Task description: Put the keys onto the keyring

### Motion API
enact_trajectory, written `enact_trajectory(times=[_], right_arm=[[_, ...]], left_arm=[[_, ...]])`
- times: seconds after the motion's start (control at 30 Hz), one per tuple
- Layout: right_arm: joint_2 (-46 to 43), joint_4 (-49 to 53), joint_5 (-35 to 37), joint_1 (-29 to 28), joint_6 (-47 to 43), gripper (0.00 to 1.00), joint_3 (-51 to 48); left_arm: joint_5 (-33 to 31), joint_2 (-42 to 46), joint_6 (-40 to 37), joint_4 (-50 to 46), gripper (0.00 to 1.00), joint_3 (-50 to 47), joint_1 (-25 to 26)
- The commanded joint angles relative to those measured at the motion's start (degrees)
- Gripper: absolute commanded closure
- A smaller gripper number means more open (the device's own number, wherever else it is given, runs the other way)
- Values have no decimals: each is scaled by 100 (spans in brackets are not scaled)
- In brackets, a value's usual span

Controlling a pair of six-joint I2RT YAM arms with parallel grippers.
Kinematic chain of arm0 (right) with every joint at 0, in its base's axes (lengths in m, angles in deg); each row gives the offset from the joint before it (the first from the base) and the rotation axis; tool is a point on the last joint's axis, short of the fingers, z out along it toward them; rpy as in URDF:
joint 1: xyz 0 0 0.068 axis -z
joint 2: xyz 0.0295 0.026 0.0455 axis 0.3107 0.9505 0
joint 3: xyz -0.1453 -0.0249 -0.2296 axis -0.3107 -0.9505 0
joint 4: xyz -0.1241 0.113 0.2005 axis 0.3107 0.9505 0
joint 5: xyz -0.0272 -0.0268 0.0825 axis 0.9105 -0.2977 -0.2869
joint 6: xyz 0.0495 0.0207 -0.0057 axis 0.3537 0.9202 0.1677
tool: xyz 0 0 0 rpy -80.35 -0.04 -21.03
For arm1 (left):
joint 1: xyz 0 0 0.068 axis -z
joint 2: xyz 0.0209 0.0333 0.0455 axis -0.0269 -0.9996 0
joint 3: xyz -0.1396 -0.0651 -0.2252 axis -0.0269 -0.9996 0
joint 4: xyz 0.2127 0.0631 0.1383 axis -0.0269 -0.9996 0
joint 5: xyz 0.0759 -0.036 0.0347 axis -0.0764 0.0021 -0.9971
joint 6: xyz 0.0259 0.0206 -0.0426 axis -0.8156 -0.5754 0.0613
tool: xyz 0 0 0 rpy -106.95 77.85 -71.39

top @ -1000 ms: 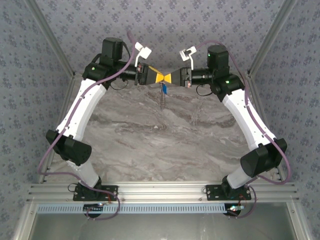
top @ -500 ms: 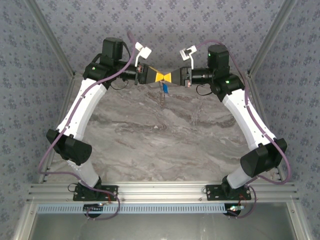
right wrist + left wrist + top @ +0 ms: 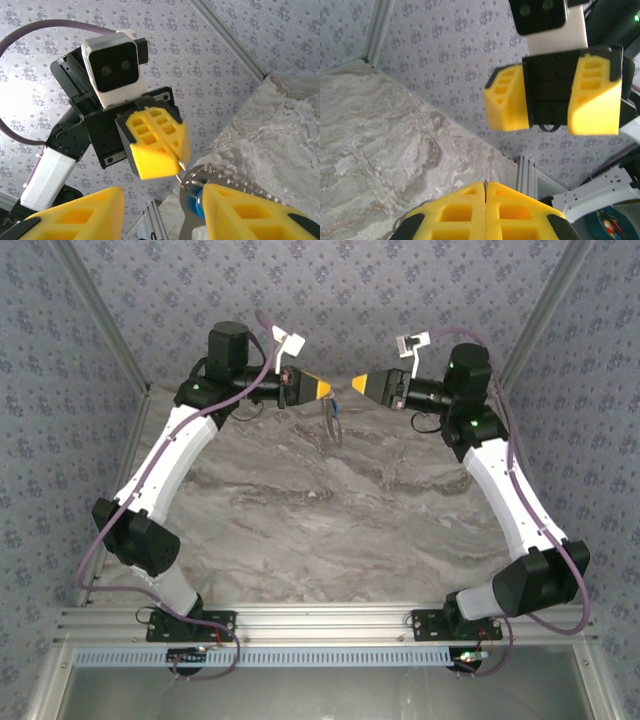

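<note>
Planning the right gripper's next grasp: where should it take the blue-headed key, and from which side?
Probably the key by its blue head, from the right: it hangs free from the keyring in the shut left gripper, facing the open right gripper.

We reach both arms inward, elbows bent, tips facing and apart; our left gripper (image 3: 324, 390) is pressed closed, our right gripper (image 3: 360, 383) has its jaws parted.

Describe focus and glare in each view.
Top external: evenly lit and sharp, though the keyring blends into the marble. Left wrist: glare bleaches one finger of the right gripper. Right wrist: its near fingers and the key are soft.
</note>
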Motion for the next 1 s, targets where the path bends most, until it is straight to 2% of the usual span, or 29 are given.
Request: enact_trajectory(times=[0.0,0.1,0.27,0.5,0.6,0.77,0.97], right_arm=[[-202,-678,148,-26,362,48,-256],[-165,-1256,162,-30,758,44,-445],[23,-2014,203,-124,1243,43,-405],[347,-2298,193,-406,1430,43,-112],[408,-2382,164,-466,1485,46,-91],[395,-2678,89,-439,1729,58,-227],[374,-3468,81,-288,2356,56,-531]], left_arm=[[-73,414,454,1024,100,-49,11],[-43,442,678,1310,100,-70,33],[-39,459,845,1527,100,-19,76],[-43,442,952,1667,100,26,130],[-49,433,961,1662,100,71,138],[-78,424,926,1620,100,106,138],[-79,398,899,1592,100,155,128]])
